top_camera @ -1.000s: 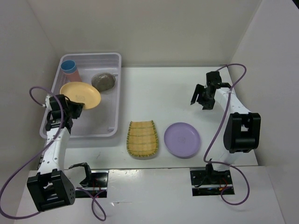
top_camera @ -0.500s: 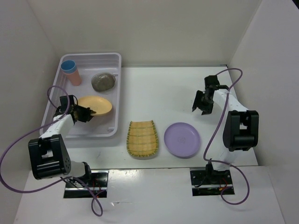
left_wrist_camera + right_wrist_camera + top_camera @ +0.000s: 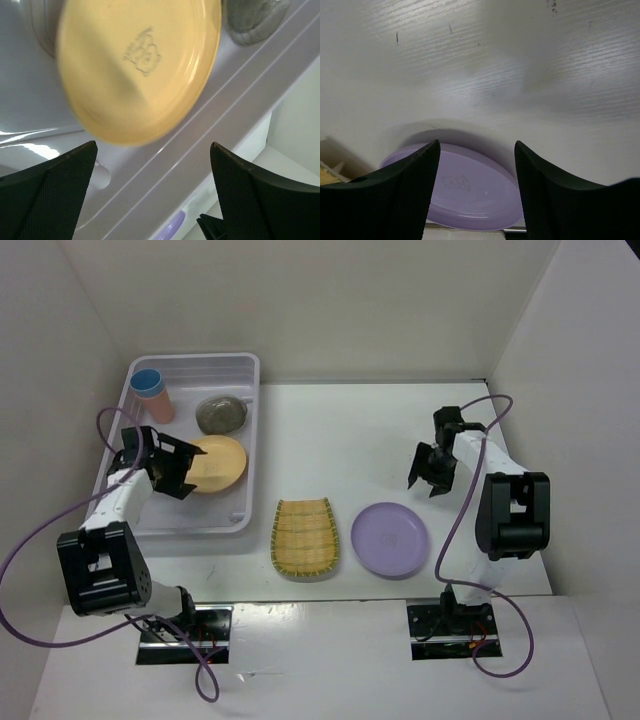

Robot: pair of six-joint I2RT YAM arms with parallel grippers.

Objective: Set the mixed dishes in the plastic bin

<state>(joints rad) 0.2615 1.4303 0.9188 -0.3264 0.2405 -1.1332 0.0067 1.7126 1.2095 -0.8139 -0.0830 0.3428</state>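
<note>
Surface: white worktop point(image 3: 330, 430); faint wood grain shows only in the right wrist view point(image 3: 470, 60).
Room: plain white walls point(image 3: 300, 300) on the left, back and right.
Bin: large translucent white rectangular plastic bin point(image 3: 252, 430) at the far left of the worktop.
Cups: blue cup point(image 3: 146, 381) sits in the mouth of the pink cup point(image 3: 161, 408), in the bin's far left corner.
Left hand: point(image 3: 183, 468) over the bin, released, fingers spread wide. The left wrist view point(image 3: 152, 150) shows both fingers clear of the plate.
Grey plates: small translucent grey plates point(image 3: 221, 414) piled in the bin's far right part; count unclear.
Orange plate: round orange plate point(image 3: 222, 462) lies in the bin, just in front of the grey plates. Its embossed mark shows only in the left wrist view point(image 3: 140, 65).
Tray: yellow ribbed rectangular tray point(image 3: 305, 537) on the worktop, just right of the bin.
Lilac plate: round lilac plate point(image 3: 390, 539) on the worktop, just right of the tray, small gap.
Right hand: point(image 3: 428, 472) behind the lilac plate, released, holding nothing. Its wrist view point(image 3: 477, 145) shows the fingers apart, with the plate point(image 3: 465, 190) between them.
</note>
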